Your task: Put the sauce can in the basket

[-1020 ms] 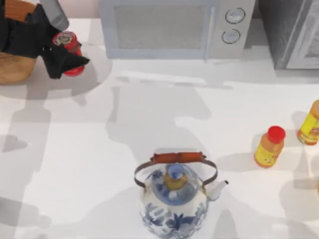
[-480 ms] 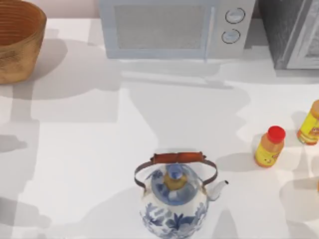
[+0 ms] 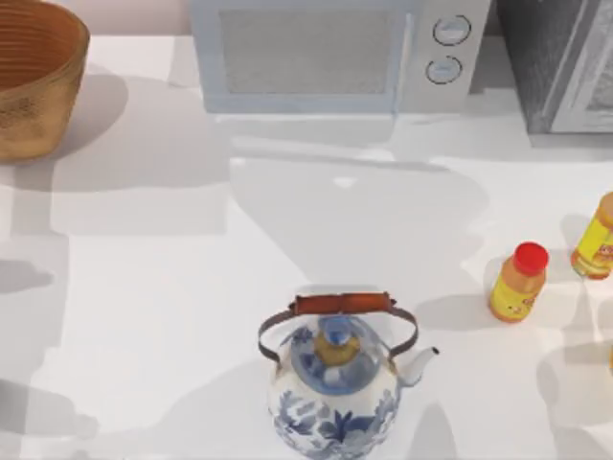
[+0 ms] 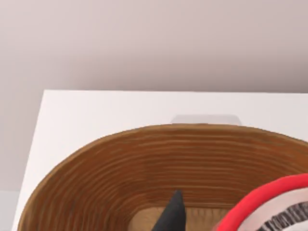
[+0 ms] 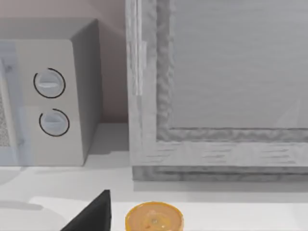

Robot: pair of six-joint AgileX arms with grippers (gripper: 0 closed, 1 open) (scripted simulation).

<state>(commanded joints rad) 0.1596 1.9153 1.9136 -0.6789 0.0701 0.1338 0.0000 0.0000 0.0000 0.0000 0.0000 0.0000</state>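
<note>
The basket (image 3: 29, 77) is a round tan wicker one at the table's far left corner in the top view. In the left wrist view its ribbed inner wall (image 4: 159, 159) curves just below the camera. My left gripper (image 4: 240, 226) hangs over the basket's opening, shut on the sauce can (image 4: 274, 204). The can's red-rimmed top sits close to the camera, beside one black fingertip (image 4: 172, 214). My right gripper (image 5: 96, 216) is parked at the far right of the table, facing the grey cabinet.
A microwave (image 3: 335, 53) stands at the back centre, with a grey cabinet (image 3: 565, 57) to its right. A blue-and-white teapot (image 3: 335, 379) sits front centre. A yellow bottle with a red cap (image 3: 518, 281) and an orange bottle (image 3: 596, 238) stand at the right.
My left arm, holding the can, has left the top view past the far left corner, so the basket now shows uncovered there. Nothing else has moved.
</note>
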